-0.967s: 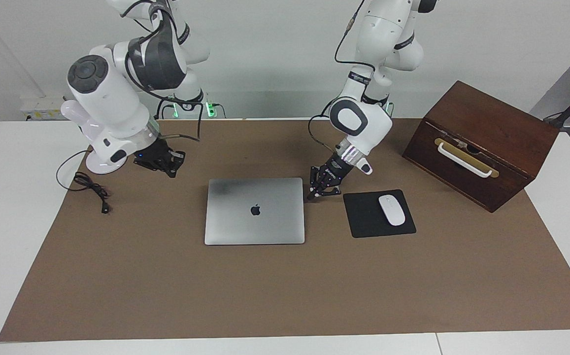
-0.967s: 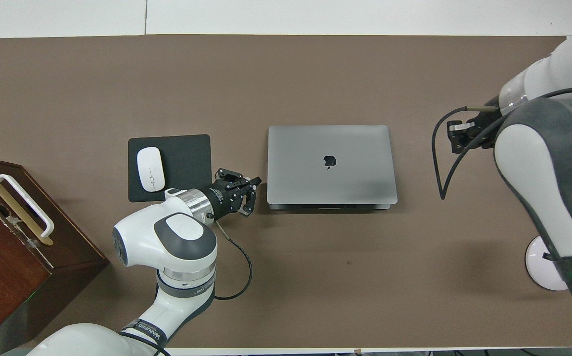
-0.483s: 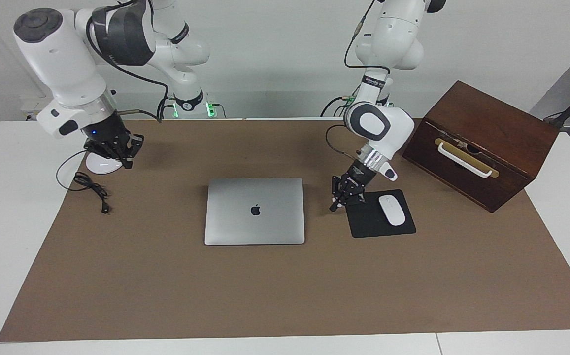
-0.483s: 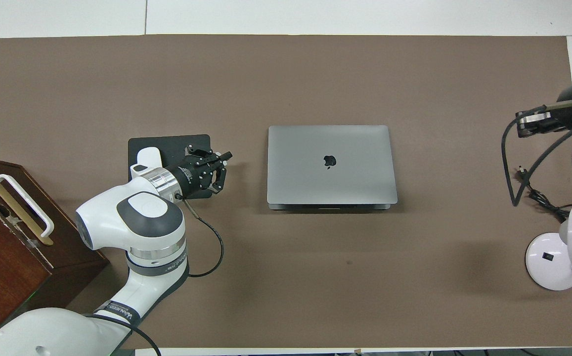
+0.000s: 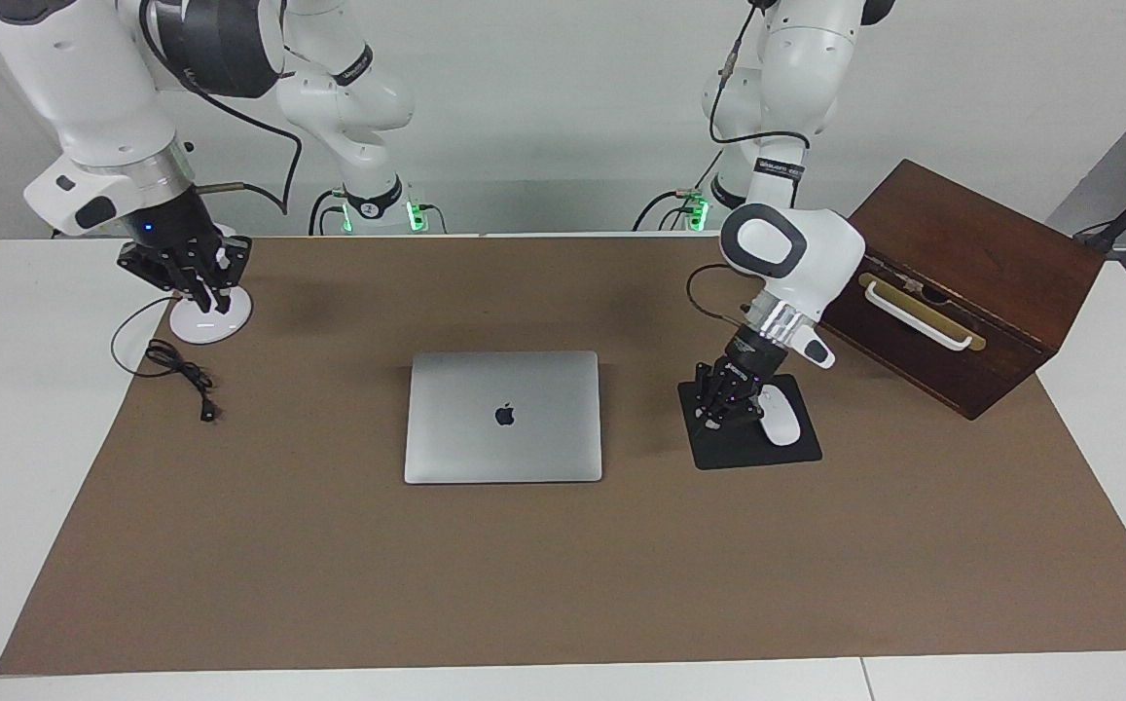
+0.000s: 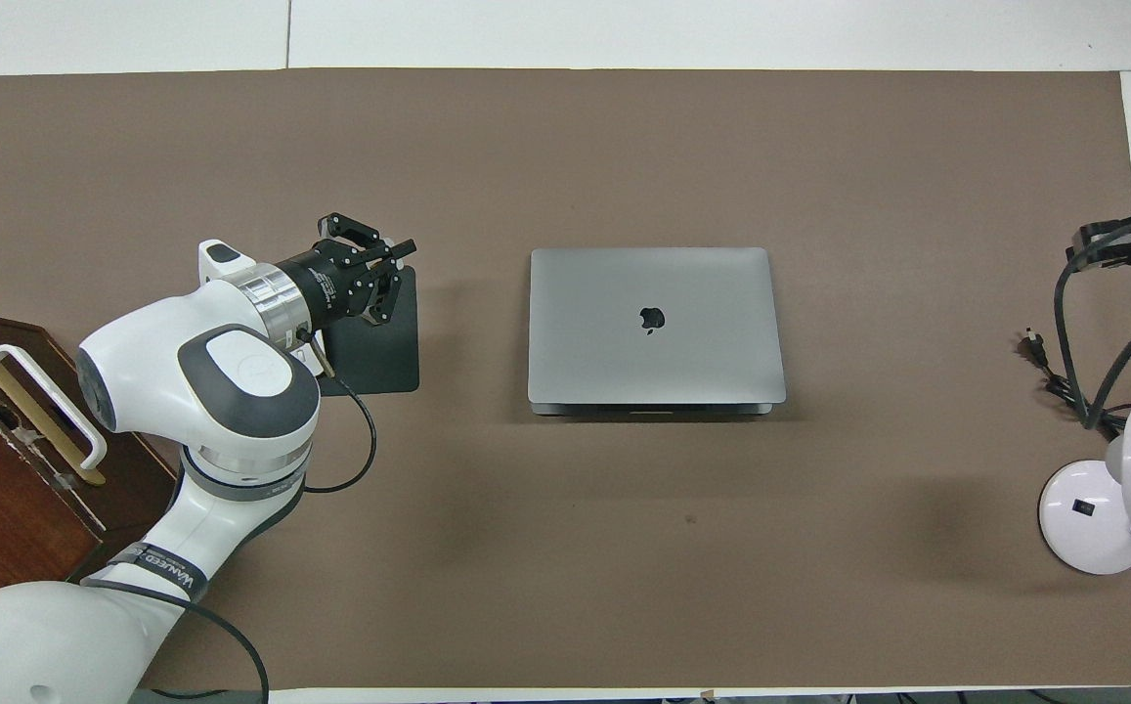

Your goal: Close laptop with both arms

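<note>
The silver-grey laptop (image 5: pixel 503 417) lies flat on the brown mat with its lid down and the apple logo up; it also shows in the overhead view (image 6: pixel 656 328). No gripper touches it. My left gripper (image 5: pixel 710 417) is open and empty, low over the black mouse pad (image 5: pixel 767 450), beside the laptop toward the left arm's end; the overhead view shows it too (image 6: pixel 399 279). My right gripper (image 5: pixel 212 300) hangs high over the mat's edge at the right arm's end, well away from the laptop.
A white mouse (image 5: pixel 779 417) lies on the mouse pad (image 6: pixel 379 352). A dark wooden box (image 5: pixel 952 282) with a white handle stands at the left arm's end. A black cable (image 5: pixel 178 375) lies beside the lamp (image 6: pixel 1088 518).
My left gripper has drawn away from the laptop's edge to over the mouse pad. My right arm has risen and swung out to over the mat's edge. The laptop has stayed shut and still.
</note>
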`<state>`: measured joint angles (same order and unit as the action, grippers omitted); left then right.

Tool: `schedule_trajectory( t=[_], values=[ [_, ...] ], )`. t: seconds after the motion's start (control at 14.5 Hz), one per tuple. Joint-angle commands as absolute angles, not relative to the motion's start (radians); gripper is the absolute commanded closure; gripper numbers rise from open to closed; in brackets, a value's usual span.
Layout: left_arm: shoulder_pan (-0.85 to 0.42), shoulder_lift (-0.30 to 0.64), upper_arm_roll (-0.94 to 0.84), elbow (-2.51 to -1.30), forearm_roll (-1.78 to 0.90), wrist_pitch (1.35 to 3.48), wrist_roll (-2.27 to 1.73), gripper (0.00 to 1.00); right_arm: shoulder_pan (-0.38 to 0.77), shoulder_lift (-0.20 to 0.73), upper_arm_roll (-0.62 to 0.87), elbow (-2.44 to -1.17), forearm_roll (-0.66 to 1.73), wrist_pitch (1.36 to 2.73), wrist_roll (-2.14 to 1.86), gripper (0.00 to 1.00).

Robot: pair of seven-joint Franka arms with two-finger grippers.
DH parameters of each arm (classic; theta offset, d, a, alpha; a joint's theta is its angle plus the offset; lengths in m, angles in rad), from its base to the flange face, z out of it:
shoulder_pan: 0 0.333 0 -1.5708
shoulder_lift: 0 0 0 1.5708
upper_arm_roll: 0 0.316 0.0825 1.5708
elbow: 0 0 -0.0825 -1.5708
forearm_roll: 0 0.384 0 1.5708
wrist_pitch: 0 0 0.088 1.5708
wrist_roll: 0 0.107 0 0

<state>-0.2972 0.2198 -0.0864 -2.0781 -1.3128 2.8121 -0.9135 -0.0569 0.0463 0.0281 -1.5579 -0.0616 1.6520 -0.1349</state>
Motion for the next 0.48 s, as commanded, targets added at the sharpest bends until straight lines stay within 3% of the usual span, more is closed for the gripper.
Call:
schedule_trajectory(
  t=[0.0,0.21,0.28,0.41],
  values=[
    [-0.276,0.255,-0.091,-2.019,-1.151,2.778,-0.897,1.0,-0.074,0.035,0.037,-1.552,-0.075,1.635,-0.161,0.47],
    [-0.236,0.247,-0.087,-2.011,-1.033,2.723,-0.897,1.0,-0.075,0.035,0.02,-1.539,-0.064,1.635,-0.178,0.08],
    [-0.229,0.239,-0.083,-2.011,-0.994,2.706,-0.897,1.0,-0.075,0.035,0.017,-1.529,-0.063,1.635,-0.178,0.0],
    [-0.218,0.195,-0.063,-2.02,-0.931,2.698,-0.896,1.0,-0.075,0.035,0.005,-1.529,-0.061,1.626,-0.176,0.0]
  ],
)
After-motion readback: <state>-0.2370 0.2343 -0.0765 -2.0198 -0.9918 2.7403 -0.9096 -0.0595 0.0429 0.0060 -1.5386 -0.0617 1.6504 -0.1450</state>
